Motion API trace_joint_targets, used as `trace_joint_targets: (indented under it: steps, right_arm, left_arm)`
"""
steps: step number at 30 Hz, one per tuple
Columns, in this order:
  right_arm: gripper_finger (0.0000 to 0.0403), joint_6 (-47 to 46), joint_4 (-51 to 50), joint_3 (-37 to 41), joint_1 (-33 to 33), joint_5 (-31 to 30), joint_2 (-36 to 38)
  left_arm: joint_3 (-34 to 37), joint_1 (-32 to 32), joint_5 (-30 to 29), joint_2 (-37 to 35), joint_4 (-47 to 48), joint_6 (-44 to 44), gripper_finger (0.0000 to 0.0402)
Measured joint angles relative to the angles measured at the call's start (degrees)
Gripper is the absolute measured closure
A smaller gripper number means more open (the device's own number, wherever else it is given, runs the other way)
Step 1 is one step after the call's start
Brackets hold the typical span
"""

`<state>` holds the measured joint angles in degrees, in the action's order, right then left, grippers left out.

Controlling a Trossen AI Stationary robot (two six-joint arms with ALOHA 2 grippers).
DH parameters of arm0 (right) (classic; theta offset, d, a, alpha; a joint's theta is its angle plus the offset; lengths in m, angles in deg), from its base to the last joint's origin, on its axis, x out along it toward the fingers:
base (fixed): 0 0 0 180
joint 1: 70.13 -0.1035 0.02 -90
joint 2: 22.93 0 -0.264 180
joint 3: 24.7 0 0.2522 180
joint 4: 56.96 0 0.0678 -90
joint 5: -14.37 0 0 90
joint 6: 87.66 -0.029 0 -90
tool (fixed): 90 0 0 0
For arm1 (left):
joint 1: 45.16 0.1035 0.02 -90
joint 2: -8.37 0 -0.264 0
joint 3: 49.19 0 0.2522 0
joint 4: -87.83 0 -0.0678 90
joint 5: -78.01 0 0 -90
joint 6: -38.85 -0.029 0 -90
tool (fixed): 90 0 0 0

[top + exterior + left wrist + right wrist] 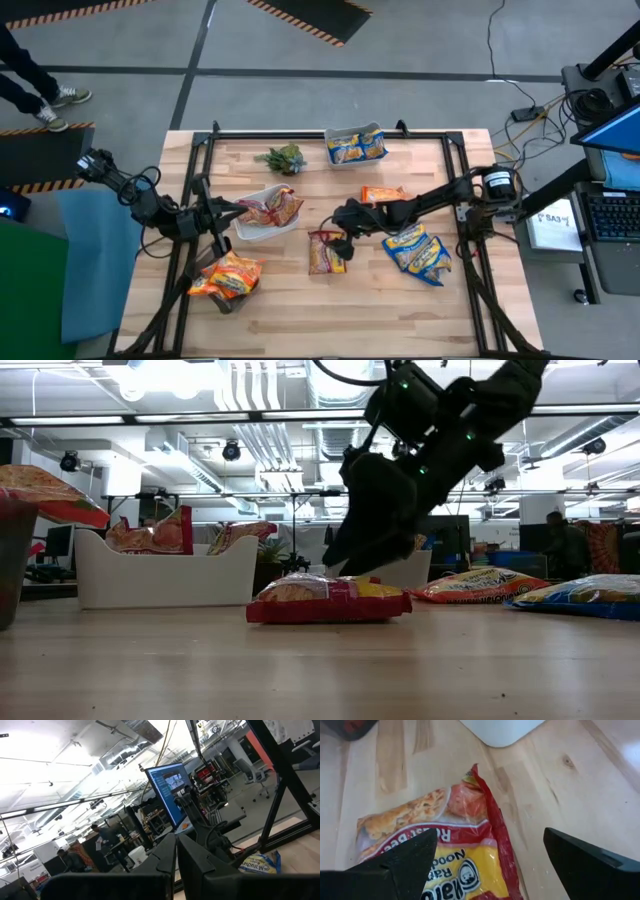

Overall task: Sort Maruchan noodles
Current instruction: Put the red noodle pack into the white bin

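Dark red noodle packet [440, 855]: flat on the wooden tabletop [300, 310], directly beneath the right gripper [490, 857], lying between its two spread fingers [402, 865], which touch nothing.

White tub [262, 228]: just beyond those fingers, holding dark red packets.

Blue-yellow packets [420, 252]: behind the right gripper, beside its arm.

Left gripper [176, 865]: fingers pressed together, empty, raised, tips pointing toward the white tub.

Dark red-yellow noodle packet [445, 855]; white tub [262, 215]; blue-yellow packets [420, 252].
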<state>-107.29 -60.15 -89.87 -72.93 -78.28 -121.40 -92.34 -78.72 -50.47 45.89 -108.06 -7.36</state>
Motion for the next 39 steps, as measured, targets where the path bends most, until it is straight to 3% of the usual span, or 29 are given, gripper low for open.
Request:
trace_joint_targets:
  steps: [5, 22, 35, 39]
  right_arm:
    - [0.0058, -1.5, 4.9, 2.4, -0.3, 0.1, 0.0]
    - [0.0069, -1.9, 7.9, 2.4, -1.1, -0.3, -0.1]
    - [0.0078, -3.1, 16.6, 0.0, -1.3, 1.2, -9.6]
    - [0.0109, -3.1, 16.4, -0.6, -1.3, 1.6, -9.6]
  left_arm:
    - [0.0, 0.0, 0.0, 0.0, -0.1, -0.1, 0.0402]
    - [0.0, 0.0, 0.0, 0.0, -0.2, -0.2, 0.0402]
    - [0.0, 0.1, 0.0, 0.2, -0.2, -0.1, 0.0402]
    - [0.0, 0.1, 0.0, 0.3, -0.2, -0.2, 0.0402]
